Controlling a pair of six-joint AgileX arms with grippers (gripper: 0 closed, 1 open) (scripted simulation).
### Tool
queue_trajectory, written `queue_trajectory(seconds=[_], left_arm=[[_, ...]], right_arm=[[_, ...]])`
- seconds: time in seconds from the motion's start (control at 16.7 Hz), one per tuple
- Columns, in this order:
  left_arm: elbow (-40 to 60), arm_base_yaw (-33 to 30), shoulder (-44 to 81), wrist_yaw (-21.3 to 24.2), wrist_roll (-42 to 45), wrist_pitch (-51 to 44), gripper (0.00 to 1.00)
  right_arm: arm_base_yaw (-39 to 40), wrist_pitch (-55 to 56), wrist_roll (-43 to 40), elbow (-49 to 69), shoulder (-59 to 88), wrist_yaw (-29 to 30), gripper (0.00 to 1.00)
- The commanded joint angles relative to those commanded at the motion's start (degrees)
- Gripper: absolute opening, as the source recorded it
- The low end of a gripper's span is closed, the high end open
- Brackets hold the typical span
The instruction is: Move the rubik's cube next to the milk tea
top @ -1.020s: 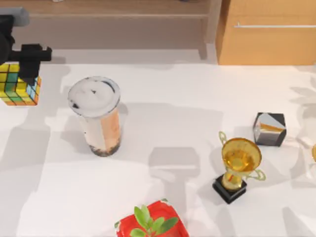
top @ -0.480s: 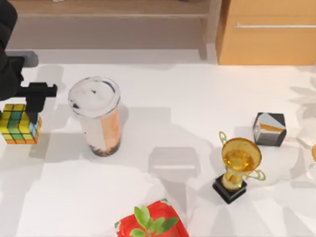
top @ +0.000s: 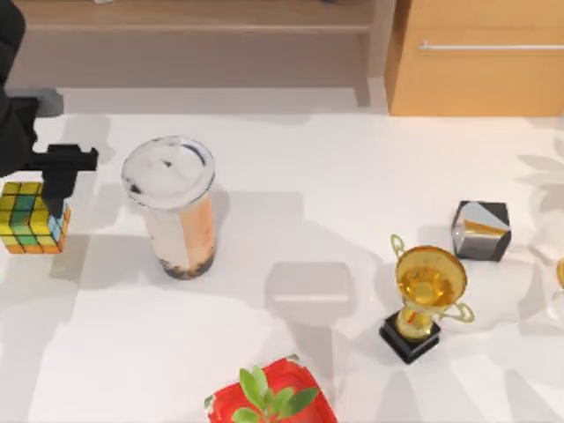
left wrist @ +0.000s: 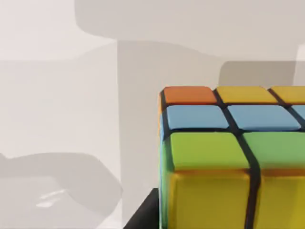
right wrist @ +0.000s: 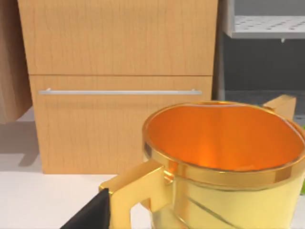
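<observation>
The rubik's cube (top: 33, 220) is at the table's far left, well left of the milk tea (top: 176, 207), with a gap of bare table between them. My left gripper (top: 48, 198) reaches down over the cube's right side and is shut on it. In the left wrist view the cube (left wrist: 228, 157) looms close, showing orange, blue, green and yellow squares, with a dark finger (left wrist: 143, 214) against its side. The milk tea stands upright, with a white lid and dark pearls at its base. My right arm stays parked off the right side, one dark finger (right wrist: 93, 214) showing.
A gold trophy (top: 427, 295) on a black base stands right of centre, with a dark cube (top: 481, 231) with grey and orange faces behind it. A red pot with a green plant (top: 269, 397) sits at the front edge. A gold cup (right wrist: 219, 157) looms close in the right wrist view. Wooden cabinets (top: 476, 57) line the back.
My left gripper brought the cube down toward the front along the table's left side over the first half second. Since then it has barely shifted.
</observation>
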Motion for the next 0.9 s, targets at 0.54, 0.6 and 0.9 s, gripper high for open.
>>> queue_trajectory(seconds=[0.54, 0.6, 0.9], left_arm=[[0.1, 0.5, -1.2, -0.2, 0.0, 2.4, 0.0], [0.0, 0.4, -1.2, -0.2, 0.0, 2.6, 0.0], [-1.3, -0.3, 0.0, 0.1, -0.1, 3.3, 0.0]], right_arm=[[0.0, 0.0, 0.0, 0.0, 0.0, 0.0, 1.0], [0.0, 0.0, 0.0, 0.0, 0.0, 0.0, 1.0], [0.0, 0.0, 0.0, 0.0, 0.0, 0.0, 1.0]])
